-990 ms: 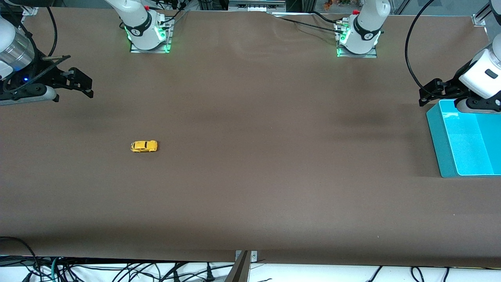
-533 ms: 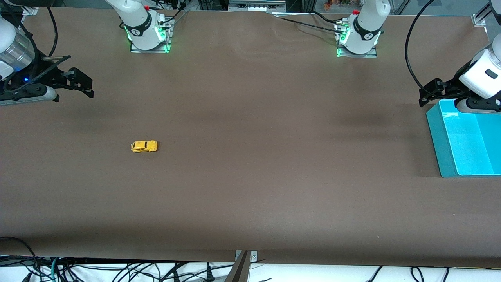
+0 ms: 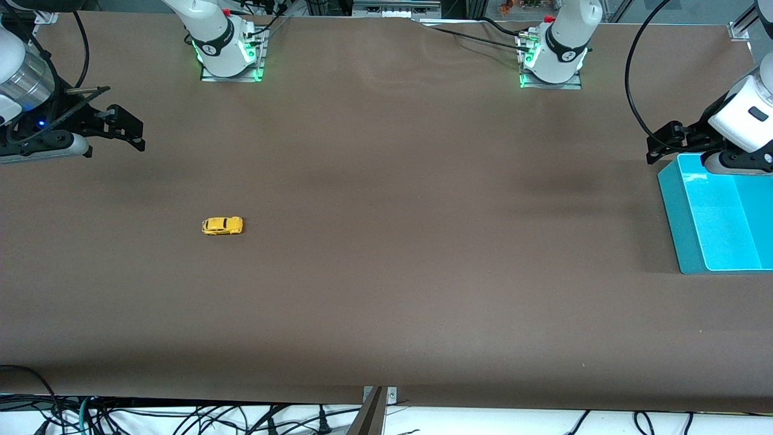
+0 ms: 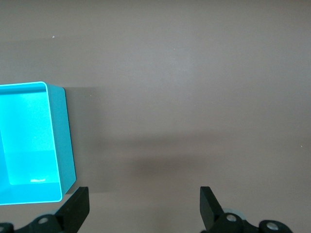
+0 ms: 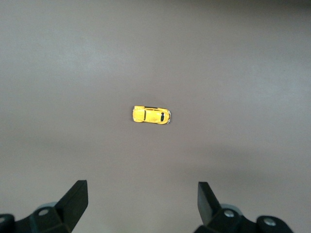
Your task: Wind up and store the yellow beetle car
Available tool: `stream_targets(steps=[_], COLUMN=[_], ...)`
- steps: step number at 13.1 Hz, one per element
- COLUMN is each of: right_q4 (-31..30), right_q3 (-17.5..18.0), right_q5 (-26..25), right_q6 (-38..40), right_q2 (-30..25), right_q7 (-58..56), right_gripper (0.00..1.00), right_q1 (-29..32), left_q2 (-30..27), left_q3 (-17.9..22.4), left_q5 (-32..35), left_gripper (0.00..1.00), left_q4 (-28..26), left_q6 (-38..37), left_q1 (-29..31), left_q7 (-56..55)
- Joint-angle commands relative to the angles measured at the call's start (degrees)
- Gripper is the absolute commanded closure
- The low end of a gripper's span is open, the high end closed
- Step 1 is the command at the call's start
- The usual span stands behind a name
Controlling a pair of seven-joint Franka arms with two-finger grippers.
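On the brown table [image 3: 386, 272] sits one yellow beetle car [image 3: 222, 226], upright on its wheels toward the right arm's end, at about nine o'clock from the table's middle in the front view, with bare cloth all round it and nothing touching it. One turquoise bin [image 3: 715, 220] stands at the left arm's end, at about three o'clock from the middle, well apart from the car, and it looks empty. Two arms and two grippers make up the rest of the count. High over the table edge at the right arm's end hangs the right gripper [image 3: 124, 130], at roughly eleven o'clock from the car, its jaws spread wide with nothing between them; its wrist view looks straight down on the car [image 5: 151, 115], which lies ahead of the fingertips and apart from them. Over the bin's edge that is farthest from the front camera hovers the left gripper [image 3: 664, 142], jaws equally wide and empty, and this arm waits. Judging by this layout, the task is at its very start: neither winding nor storing has begun, and the step in hand is the approach. Next the right gripper would need to descend over the car, line its fingers across the narrow body, and close gently, since so small a toy could easily skid away
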State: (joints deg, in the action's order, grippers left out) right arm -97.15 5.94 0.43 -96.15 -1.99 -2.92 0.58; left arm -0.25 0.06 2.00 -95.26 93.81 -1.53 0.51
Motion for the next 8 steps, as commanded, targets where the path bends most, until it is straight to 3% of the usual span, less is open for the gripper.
stream_targets(steps=[1,8], right_q4=[0.7,-0.1], right_q3=[0.0,0.4], right_q5=[1.1,1.1], right_q6=[1.1,1.3], right_q2=[0.1,1.1], right_q7=[0.4,-5.7], right_gripper=[0.00,0.00], right_q1=[-0.1,-0.3], left_q2=[0.7,0.8], left_q3=[-0.1,-0.1], left_q5=[-0.8,-0.8], left_gripper=[0.00,0.00], left_q4=[1.9,1.9], left_q6=[-1.4,-1.4], left_q1=[0.2,0.2], left_q7=[-0.2,-0.2])
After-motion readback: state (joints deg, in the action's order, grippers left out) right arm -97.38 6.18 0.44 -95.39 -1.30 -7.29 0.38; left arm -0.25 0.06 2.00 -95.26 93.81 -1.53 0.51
